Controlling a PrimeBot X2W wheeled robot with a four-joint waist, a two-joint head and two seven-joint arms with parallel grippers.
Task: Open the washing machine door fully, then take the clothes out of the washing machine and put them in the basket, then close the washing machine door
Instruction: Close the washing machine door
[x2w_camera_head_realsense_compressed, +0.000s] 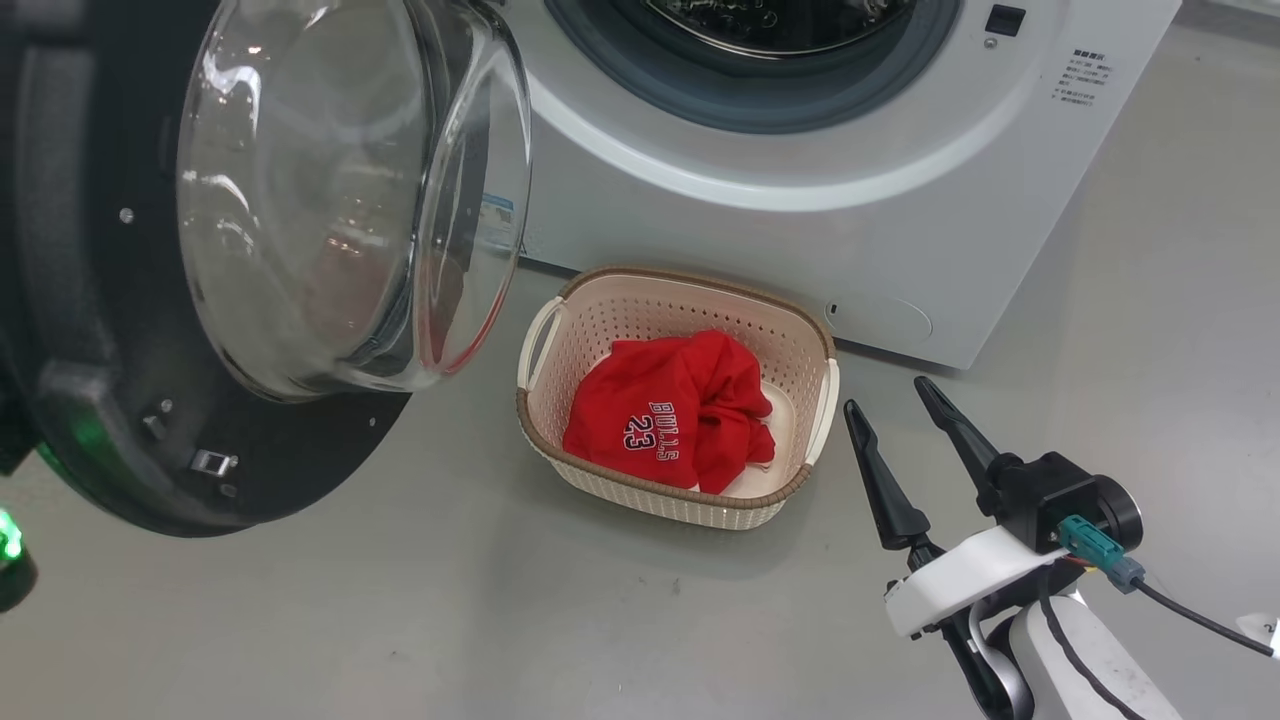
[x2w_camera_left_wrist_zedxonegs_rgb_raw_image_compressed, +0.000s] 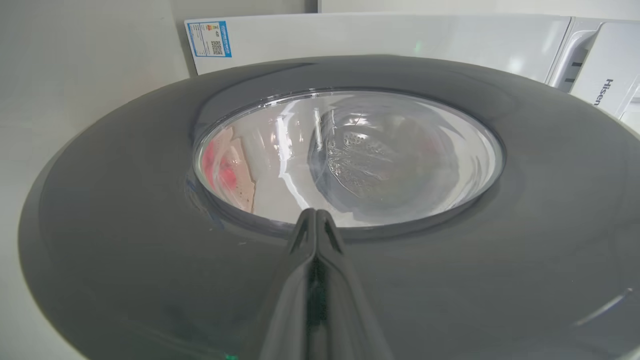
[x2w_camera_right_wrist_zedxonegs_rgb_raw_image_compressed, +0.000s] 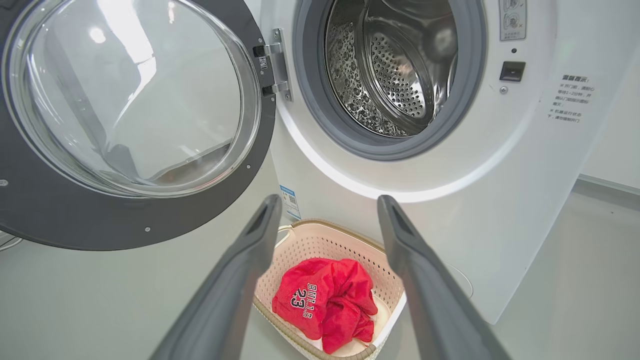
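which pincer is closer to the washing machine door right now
Left. The left pincer, shut, points at the outer face of the washing machine door from close by. The right pincer, open, hangs beside the basket, apart from the door.

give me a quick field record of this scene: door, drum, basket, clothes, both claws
door: swung open
drum: bare steel where visible
basket: on the floor before the washing machine
clothes: red, bunched in the basket
left claw: shut, pointing at the door's outer face
right claw: open, holding nothing, beside the basket
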